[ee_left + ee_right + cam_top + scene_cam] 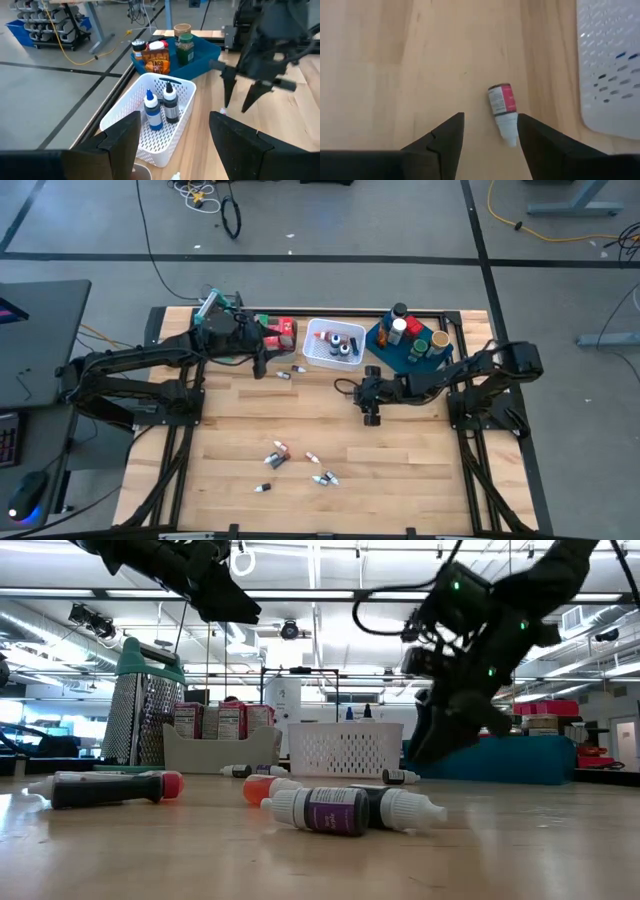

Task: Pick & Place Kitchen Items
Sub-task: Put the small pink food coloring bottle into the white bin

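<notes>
I see bright, even overhead light; ceiling strips glare in my low view, where the right gripper [440, 745] blurs and near bottles soften.

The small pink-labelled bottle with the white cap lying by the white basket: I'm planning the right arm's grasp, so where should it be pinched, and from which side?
Grip the small pink-labelled bottle across its labelled body, not the tapered white cap, coming straight down from above. It lies flat on the wooden table, apart from the white mesh basket, and the open right pincer hovers near its cap end.
</notes>
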{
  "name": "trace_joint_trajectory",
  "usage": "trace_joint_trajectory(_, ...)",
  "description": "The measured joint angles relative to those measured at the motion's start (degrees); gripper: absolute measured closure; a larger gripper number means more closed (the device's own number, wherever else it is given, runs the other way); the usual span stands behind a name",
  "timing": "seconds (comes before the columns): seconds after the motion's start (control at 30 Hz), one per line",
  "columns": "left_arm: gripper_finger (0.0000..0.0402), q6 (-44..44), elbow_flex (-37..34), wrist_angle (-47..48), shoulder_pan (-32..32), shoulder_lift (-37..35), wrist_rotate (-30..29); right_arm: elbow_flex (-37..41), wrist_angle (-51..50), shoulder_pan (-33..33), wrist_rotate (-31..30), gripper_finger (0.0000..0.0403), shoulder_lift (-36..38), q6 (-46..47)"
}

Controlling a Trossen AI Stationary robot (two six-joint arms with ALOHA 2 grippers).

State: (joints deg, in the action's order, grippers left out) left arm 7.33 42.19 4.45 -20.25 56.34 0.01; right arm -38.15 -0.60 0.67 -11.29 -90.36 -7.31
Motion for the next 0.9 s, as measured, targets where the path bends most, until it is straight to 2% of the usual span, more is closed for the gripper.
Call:
trace_joint_trajectory(0.1,0.0158,0.2,0.0,-0.6,0.0,0.0,-0.1,2.6,6.0,-0.9,-0.3,0.0208,-1.7,0.6)
trace_joint_trajectory(0.27,0.0158,0.3,0.0,-2.6,0.1,0.0,-0.2,3.7,15.7,-2.1,-0.3,0.0209,-5.9,-3.6)
trace_joint_trajectory(0.47,0.0158,0.3,0.0,-2.7,0.1,0.0,-0.3,3.5,19.1,-3.5,0.4,0.022,-9.5,-5.7)
trace_joint_trajectory(0.67,0.0158,0.4,0.0,-2.6,0.1,0.0,-0.6,3.4,18.9,-3.7,2.1,0.027,-10.3,-3.4)
trace_joint_trajectory(0.8,0.0158,0.9,0.0,-2.6,0.1,0.0,-0.6,3.7,20.5,-3.7,3.2,0.0319,-9.1,-6.8)
trace_joint_trajectory(0.9,0.0158,2.1,0.0,-2.5,0.1,0.0,-0.6,3.6,24.6,-3.7,1.9,0.0342,-8.2,-11.1)
